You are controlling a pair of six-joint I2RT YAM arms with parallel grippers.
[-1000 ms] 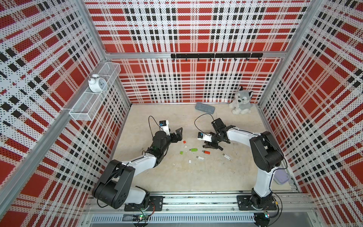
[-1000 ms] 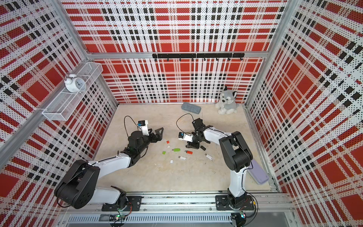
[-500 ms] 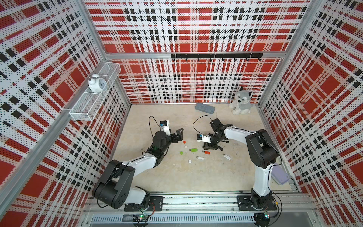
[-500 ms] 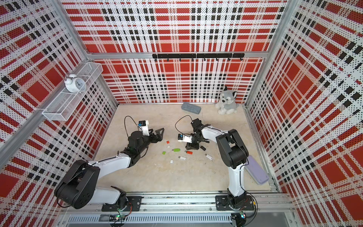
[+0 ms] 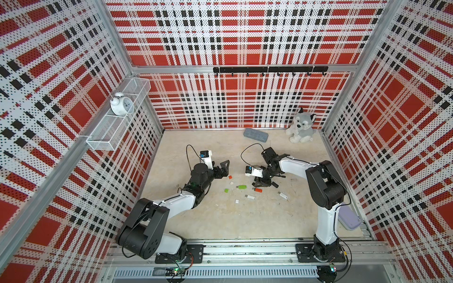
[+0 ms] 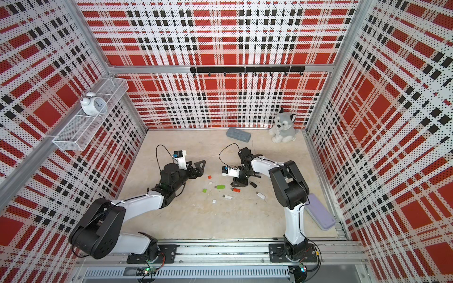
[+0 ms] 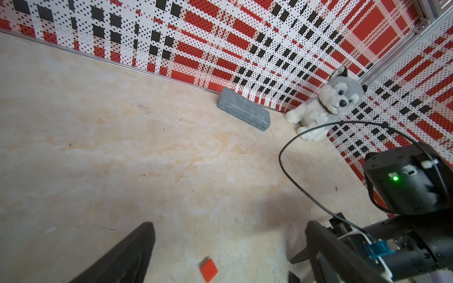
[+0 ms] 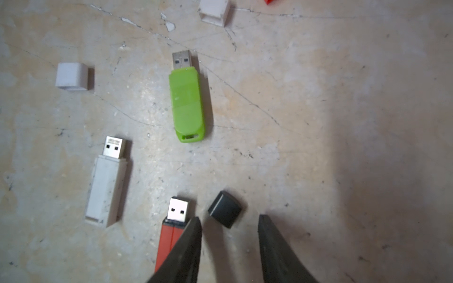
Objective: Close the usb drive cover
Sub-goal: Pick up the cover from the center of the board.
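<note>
The usb drive (image 8: 170, 235), a red body with its metal plug bare, lay flat on the table (image 8: 343, 122) at the tip of the right pincer (image 8: 229, 218), with no cover fitted. A black cover (image 8: 225, 212) lay loose on the table just beside the plug. It sat partly inside the gap between the two fingertips and clear of both. The right pincer stood partly open, gripped nothing and pointed down at the table. One finger (image 8: 186, 252) crossed over the red body, and whether it touched that body could not be told. Beyond the fingertips lay a green drive (image 8: 187, 103) and a white drive (image 8: 106, 188), both with bare plugs. A white cover (image 8: 72, 76) lay near the white drive, and a second white cover (image 8: 215, 12) lay past the green one. In both top views the red drive lay near the middle of the table, between the two arms. The left pincer (image 7: 228, 224) stood fully open and empty, held up over the table and well apart from the red drive. A small red cover (image 7: 208, 270) lay on the table well below its fingers, touching neither.
</note>
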